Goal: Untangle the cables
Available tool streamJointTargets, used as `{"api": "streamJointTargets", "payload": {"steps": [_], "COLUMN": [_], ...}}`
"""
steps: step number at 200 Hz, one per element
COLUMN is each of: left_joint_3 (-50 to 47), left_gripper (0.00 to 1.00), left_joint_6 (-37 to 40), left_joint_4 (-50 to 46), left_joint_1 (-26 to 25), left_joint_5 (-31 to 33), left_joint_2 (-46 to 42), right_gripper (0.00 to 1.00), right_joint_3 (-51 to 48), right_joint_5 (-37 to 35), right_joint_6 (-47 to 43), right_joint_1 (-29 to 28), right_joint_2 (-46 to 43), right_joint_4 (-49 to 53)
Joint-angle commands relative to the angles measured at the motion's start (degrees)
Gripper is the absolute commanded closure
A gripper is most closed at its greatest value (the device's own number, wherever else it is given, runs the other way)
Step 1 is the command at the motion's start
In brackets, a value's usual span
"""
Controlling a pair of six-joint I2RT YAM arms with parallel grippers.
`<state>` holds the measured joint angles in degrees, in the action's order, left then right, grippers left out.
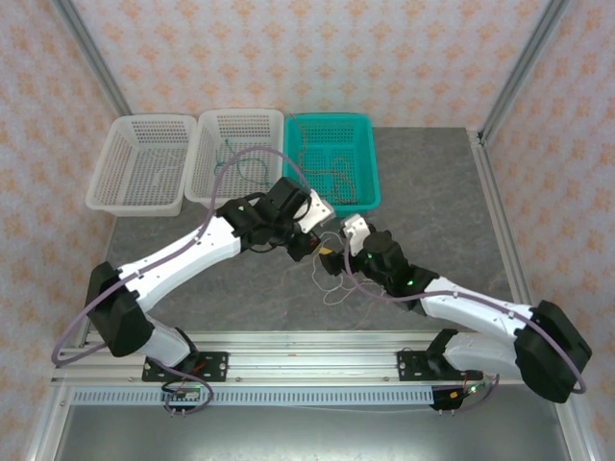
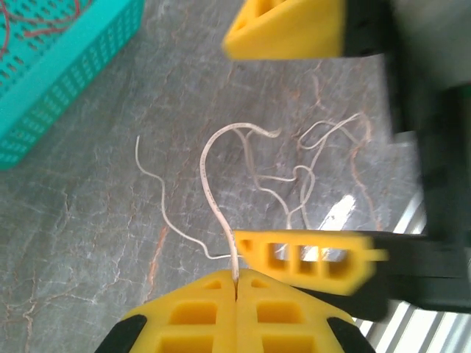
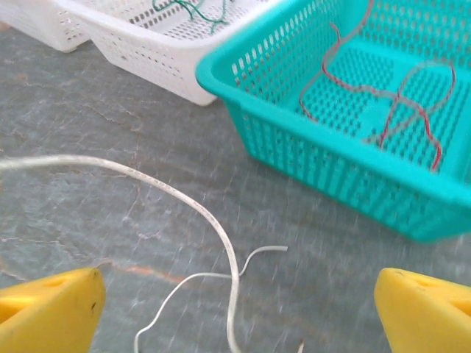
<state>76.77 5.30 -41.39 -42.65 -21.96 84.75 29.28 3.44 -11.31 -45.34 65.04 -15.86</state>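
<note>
Left claw: clenched. Your left gripper [image 2: 235, 279] has its yellow fingers pressed together on one end of the white cable [image 2: 210, 184].
Right claw: released. Your right gripper [image 3: 239, 279] stands with its jaws wide apart and nothing held between them.
Held cable, position: above the middle of the worktop [image 1: 432, 192], on the near side of the teal basket [image 3: 309, 147].
Held cable, long axis: in the left wrist view it leaves the pinch straight ahead of the fingertips, then bends over into a hook at its far end.
Governing relation: in the right wrist view the same cable comes in from the left and drops through the gap between the open jaws, nearer the left finger than the right. Treat the right arm as the nearer one to the free run.
Contact: the cable touches neither right finger.
Loose strands [image 2: 309, 176]: thin white loops lying on the worktop beyond the held cable, crossing one another.
Sorted cables: the reddish-brown cable [image 3: 346, 84] lies inside the teal basket; the green cable [image 3: 191, 9] lies in the white basket [image 3: 147, 59] beside it.
Next move, judged: close the right jaws across the cable's axis, then draw the two claws apart along it.
Risk, judged: the loose loops may drag along.
</note>
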Motion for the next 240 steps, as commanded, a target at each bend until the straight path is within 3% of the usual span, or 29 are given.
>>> {"api": "streamJointTargets", "payload": {"steps": [1,22,49,73,117,146,173,218,240], "left_joint_3": [3.9,7.7,11.9,15.6,28.7,35.9,41.5,56.3,62.1], "left_gripper": [1.00,1.00,1.00,1.00,1.00,1.00,1.00,1.00,1.00], "left_joint_6": [1.3,1.4,0.4,-1.2,-3.8,-8.6,-10.6,-14.9,-15.0], "left_joint_4": [-3.2,-4.6,-3.6,-1.8,-6.0,-6.0,-5.2,-6.3,-6.8], "left_joint_1": [-0.1,-0.1,0.9,2.9,11.4,21.5,27.6,41.8,47.3], "left_joint_5": [-1.9,-1.3,-0.8,2.5,10.2,7.6,6.7,0.0,1.0], "left_joint_2": [-4.2,-7.3,-12.7,-16.5,-14.9,-11.7,-8.1,2.2,6.6], "right_gripper": [0.08,0.16,0.42,0.50,0.47,0.45,0.44,0.22,0.11], "right_joint_3": [1.9,1.8,-0.1,-0.7,-1.9,-2.8,-3.7,-3.1,-3.3], "right_joint_5": [0.4,-1.8,-0.9,0.3,0.1,-0.8,-0.1,1.1,1.0], "right_joint_6": [-11.7,-7.6,-0.7,3.8,6.2,6.9,8.1,9.3,9.8], "right_joint_1": [-0.2,-0.2,0.0,0.0,0.0,0.0,0.0,0.0,0.0], "right_joint_2": [5.3,10.7,17.4,21.0,23.6,23.9,22.5,13.8,7.4], "right_joint_4": [-9.6,-14.9,-20.0,-19.5,-18.0,-17.8,-18.0,-10.1,-6.3]}}
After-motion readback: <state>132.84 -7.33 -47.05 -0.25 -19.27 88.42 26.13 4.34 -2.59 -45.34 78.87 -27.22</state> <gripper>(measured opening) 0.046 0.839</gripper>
